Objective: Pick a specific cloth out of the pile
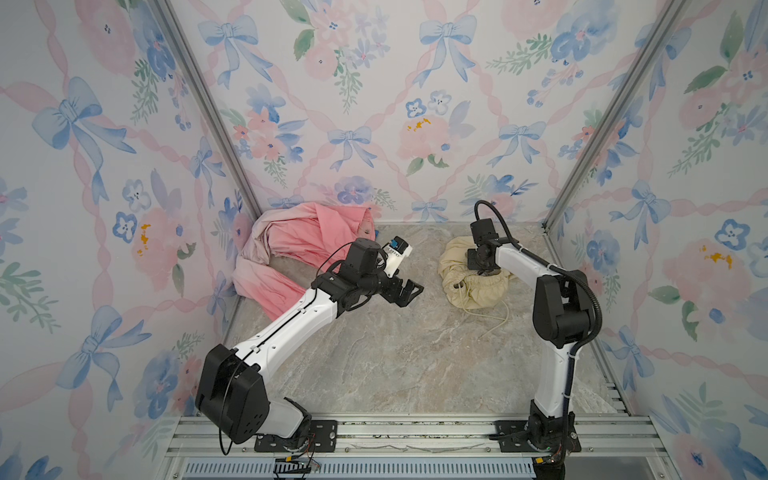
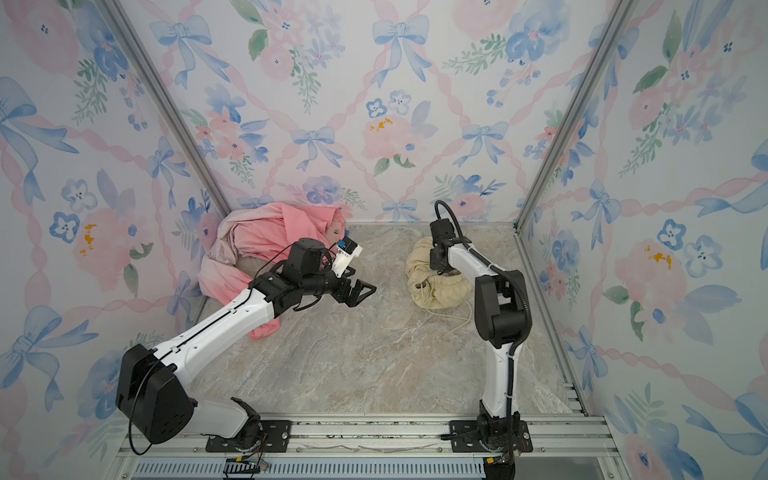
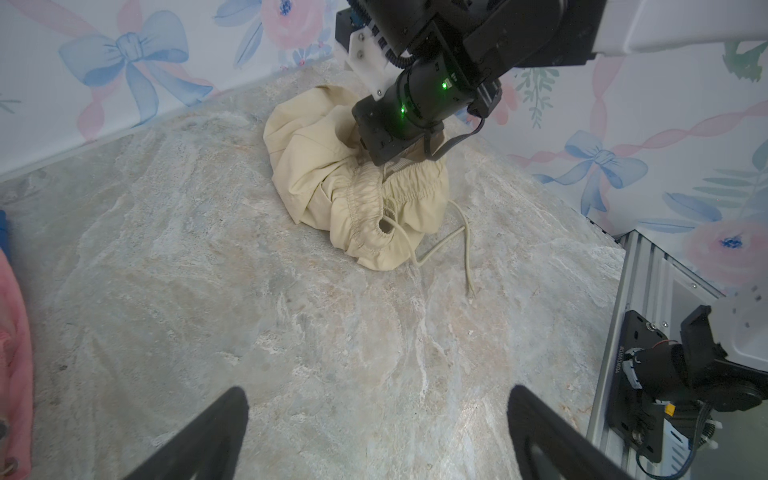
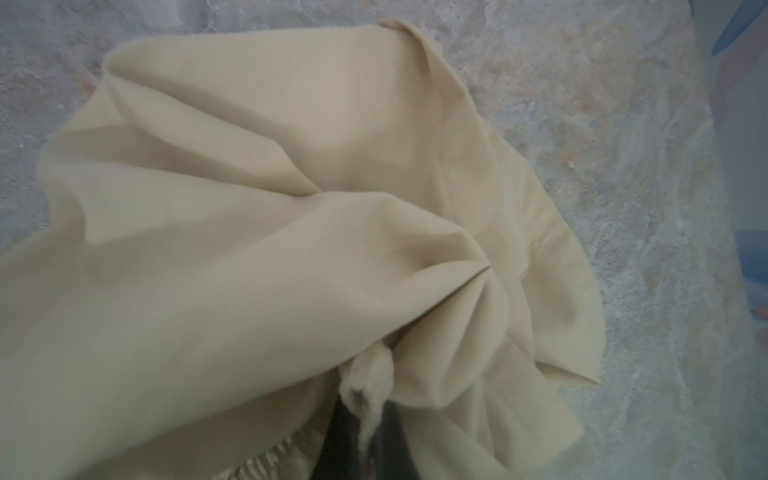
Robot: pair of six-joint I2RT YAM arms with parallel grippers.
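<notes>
Pinching just a thin fold of the cloth [image 4: 249,208], the right gripper [image 4: 365,415] may be pulled free if lifted fast; the left gripper [image 1: 406,293] is held spread.

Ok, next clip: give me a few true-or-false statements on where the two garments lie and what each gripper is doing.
1. The cream cloth lies on the marble table, apart from the pink pile. True.
2. The left gripper is shut on pink fabric. False: its fingers stand wide open over bare table, holding nothing.
3. The right gripper is shut on a fold of the cream cloth. True.
4. The drawstring cord is tucked wholly inside the cream cloth. False: it trails out onto the table.
5. The pink pile sits in front of the right arm's base. False: it lies at the far left of the table.
</notes>
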